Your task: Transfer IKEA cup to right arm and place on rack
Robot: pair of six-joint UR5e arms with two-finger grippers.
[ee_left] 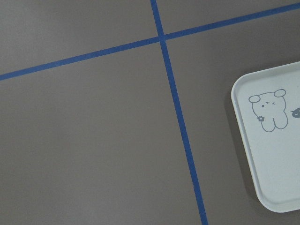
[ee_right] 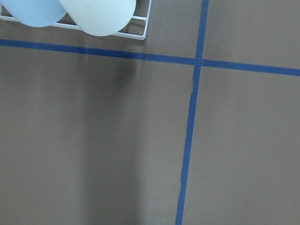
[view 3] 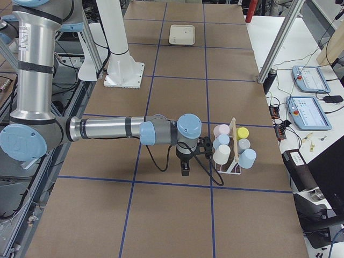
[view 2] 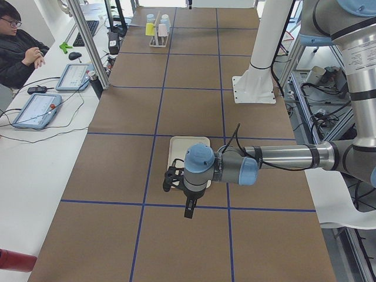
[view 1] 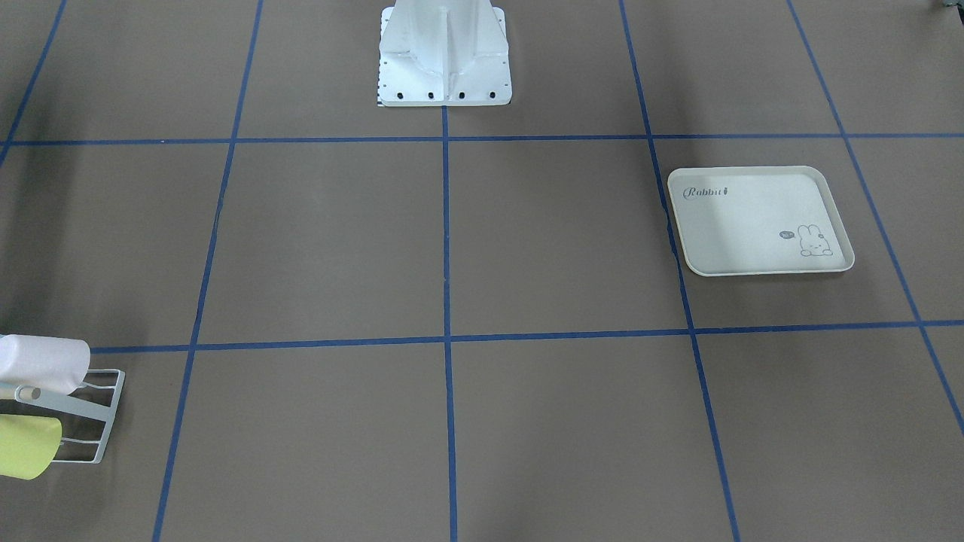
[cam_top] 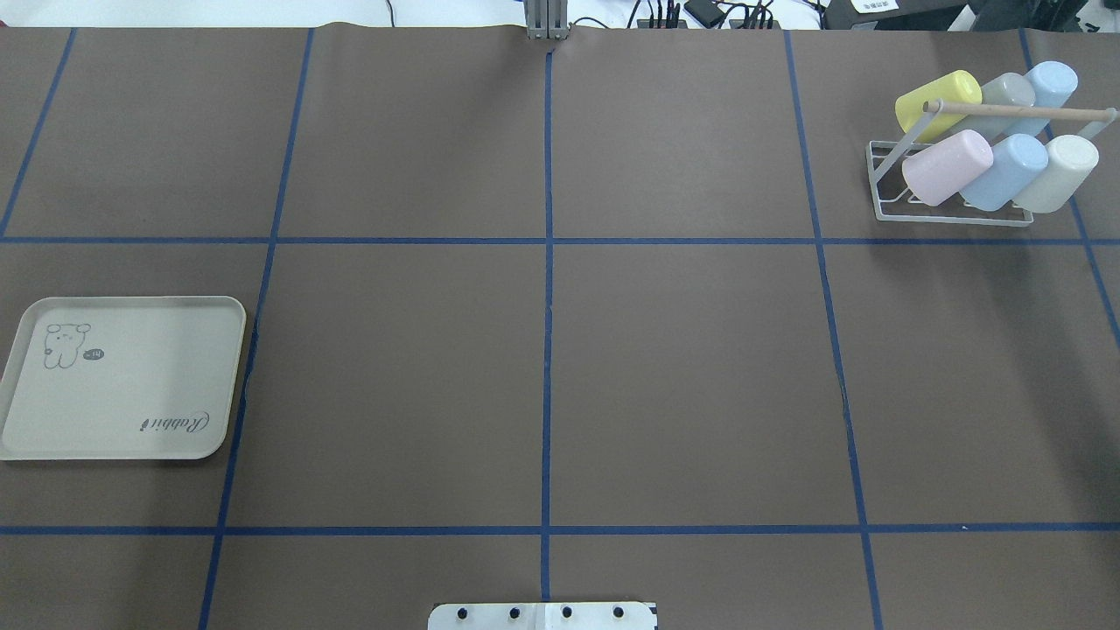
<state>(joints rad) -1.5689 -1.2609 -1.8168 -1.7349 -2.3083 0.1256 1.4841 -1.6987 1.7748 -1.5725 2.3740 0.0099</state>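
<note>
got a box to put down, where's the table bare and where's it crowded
Bare: the whole middle of the table, between the tray and the rack, and the tray itself holds nothing. Crowded: only the far right corner, where six cups fill the rack.

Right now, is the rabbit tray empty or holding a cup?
Empty: the tray shows only its bare printed surface in the overhead and front views. Six cups sit on the rack.

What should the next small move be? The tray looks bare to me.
Probably just back the right arm away from the rack: the tray is bare, six cups sit on the rack, and no other cup shows, so nothing seems left to transfer.
</note>
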